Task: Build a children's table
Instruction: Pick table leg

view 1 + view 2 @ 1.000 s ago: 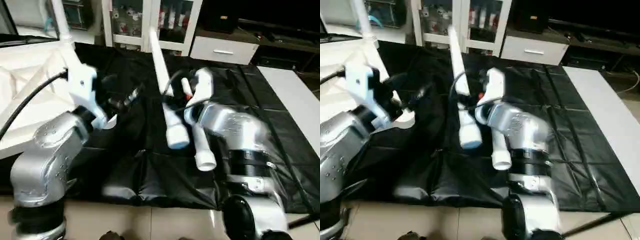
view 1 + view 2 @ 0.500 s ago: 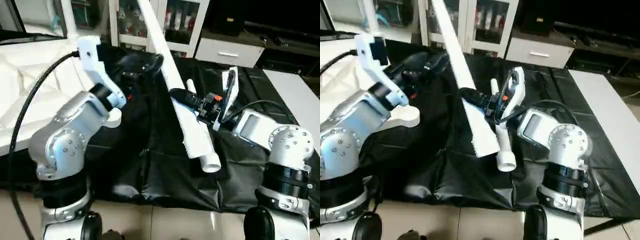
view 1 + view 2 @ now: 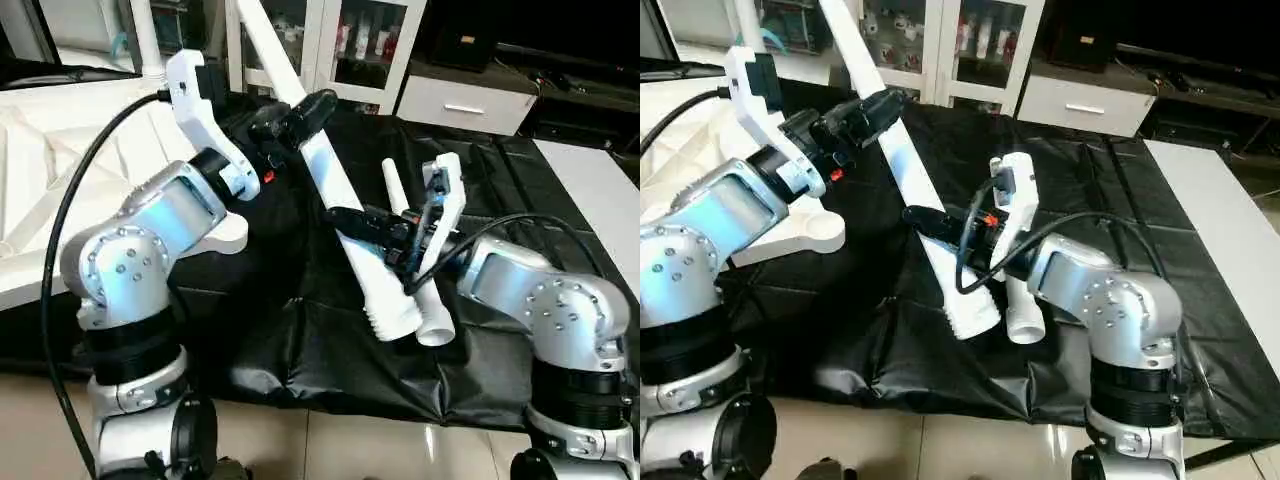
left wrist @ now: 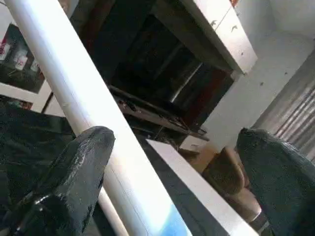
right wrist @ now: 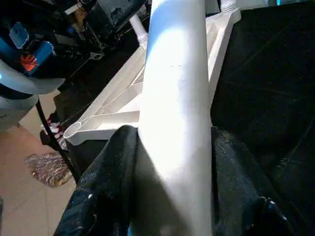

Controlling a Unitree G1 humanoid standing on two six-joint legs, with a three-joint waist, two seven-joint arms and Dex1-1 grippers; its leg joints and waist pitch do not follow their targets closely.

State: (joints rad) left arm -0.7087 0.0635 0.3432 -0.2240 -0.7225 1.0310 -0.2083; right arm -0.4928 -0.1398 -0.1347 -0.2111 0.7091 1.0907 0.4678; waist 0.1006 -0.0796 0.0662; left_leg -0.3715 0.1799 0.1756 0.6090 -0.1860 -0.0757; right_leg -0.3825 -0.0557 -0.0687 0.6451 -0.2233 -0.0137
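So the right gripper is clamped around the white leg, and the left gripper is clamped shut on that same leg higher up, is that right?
Not quite. The right gripper is clamped around the white leg, as the right wrist view shows. But the left gripper is wide open: in the left wrist view one finger lies against the leg and the other stands well clear of it.

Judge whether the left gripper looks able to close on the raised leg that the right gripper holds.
Probably yes. The left gripper is wide open, one finger beside the raised leg, with nothing between. The right gripper grips it lower down, leaving the upper part free.
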